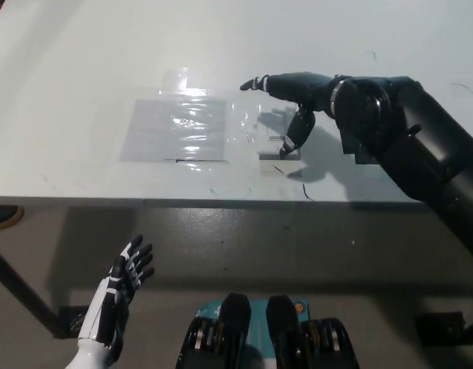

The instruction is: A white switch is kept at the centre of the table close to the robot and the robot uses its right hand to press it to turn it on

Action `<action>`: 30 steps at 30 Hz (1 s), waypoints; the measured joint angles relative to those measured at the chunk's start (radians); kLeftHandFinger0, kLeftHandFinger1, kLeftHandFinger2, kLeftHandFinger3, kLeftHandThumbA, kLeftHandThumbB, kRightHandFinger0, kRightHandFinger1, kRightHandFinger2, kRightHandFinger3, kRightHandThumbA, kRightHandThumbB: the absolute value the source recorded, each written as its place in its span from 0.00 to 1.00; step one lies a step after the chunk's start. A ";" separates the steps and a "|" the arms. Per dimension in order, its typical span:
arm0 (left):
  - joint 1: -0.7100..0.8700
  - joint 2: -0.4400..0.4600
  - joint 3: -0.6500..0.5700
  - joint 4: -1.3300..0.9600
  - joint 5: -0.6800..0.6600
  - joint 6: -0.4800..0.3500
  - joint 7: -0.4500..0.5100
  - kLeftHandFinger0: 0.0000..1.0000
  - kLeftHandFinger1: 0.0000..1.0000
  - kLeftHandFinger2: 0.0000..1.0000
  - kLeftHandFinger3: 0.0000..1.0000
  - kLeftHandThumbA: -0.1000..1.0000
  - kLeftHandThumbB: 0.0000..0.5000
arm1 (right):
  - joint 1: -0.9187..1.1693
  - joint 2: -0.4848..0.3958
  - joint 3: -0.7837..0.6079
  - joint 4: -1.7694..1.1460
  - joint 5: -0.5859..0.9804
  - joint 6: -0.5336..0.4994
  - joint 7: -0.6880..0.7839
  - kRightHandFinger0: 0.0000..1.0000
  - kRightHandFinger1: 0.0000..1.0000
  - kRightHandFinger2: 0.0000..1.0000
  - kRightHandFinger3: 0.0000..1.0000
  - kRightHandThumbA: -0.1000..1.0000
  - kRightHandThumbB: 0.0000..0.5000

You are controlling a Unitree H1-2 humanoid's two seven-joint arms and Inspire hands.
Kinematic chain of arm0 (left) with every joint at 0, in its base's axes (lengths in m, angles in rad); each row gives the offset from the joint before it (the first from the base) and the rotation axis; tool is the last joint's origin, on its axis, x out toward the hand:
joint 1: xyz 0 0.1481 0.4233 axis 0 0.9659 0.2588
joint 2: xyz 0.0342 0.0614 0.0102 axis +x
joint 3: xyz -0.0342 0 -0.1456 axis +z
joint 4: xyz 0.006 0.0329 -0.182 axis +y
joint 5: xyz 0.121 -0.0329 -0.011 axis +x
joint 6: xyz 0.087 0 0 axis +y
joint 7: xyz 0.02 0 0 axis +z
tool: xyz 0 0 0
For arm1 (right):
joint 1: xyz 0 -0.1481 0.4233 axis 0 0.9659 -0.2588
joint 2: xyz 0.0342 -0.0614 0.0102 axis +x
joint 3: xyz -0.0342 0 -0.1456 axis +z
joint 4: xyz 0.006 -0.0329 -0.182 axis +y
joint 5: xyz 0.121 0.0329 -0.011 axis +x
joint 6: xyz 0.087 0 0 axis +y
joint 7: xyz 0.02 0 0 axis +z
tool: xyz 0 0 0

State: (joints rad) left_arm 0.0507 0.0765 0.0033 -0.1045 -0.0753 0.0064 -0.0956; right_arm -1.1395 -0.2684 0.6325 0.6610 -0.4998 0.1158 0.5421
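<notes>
Hiding white switch (273, 138): right robot hand (294, 96)
</notes>
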 measured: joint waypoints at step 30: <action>-0.005 0.000 0.002 -0.005 -0.001 0.001 0.000 1.00 1.00 1.00 1.00 1.00 0.02 | 0.098 0.010 -0.008 0.044 -0.056 -0.043 -0.006 1.00 1.00 1.00 1.00 1.00 0.73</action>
State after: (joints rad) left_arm 0.0457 0.0766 0.0055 -0.1096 -0.0760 0.0070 -0.0954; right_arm -1.0415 -0.2589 0.6247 0.7050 -0.5560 0.0728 0.5357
